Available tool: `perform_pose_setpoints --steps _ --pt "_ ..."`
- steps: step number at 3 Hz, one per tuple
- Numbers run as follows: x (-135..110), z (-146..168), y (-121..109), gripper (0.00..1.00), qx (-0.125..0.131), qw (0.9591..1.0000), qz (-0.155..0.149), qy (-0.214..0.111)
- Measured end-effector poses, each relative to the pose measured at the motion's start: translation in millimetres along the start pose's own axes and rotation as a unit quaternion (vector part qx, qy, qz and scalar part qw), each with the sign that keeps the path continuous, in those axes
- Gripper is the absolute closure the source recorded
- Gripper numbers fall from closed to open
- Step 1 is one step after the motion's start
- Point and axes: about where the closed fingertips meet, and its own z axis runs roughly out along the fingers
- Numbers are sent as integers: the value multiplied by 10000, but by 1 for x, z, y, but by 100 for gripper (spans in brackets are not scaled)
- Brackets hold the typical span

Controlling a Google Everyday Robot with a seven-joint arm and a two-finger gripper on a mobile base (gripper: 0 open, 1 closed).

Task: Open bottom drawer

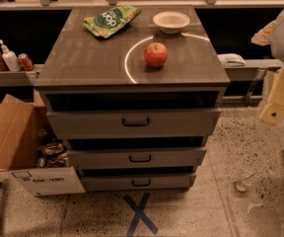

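Down low, the bottom drawer point(107, 183) seems rigid and light; take its black handle point(141, 182). The end effector point(275, 110) hangs far right; its state I cannot tell.

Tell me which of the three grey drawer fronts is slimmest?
The bottom grey drawer, nearest the blue floor cross; both above are taller. The gripper hangs far right.

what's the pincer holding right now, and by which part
Nothing, as far as shows: the pincer hangs at the right edge, well away from the bottom drawer.
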Motion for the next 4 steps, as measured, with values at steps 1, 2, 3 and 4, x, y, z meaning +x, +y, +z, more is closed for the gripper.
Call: perform_pose_setpoints --steps 1,2,3,4 --pt "-1 -1 0 0 10 10000 -8 -5" --pt "25 35 30 0 -292 9988 318 -231" --pt "25 35 30 0 -290 9988 317 -233" --pt "39 74 44 0 -466 9978 188 -428"
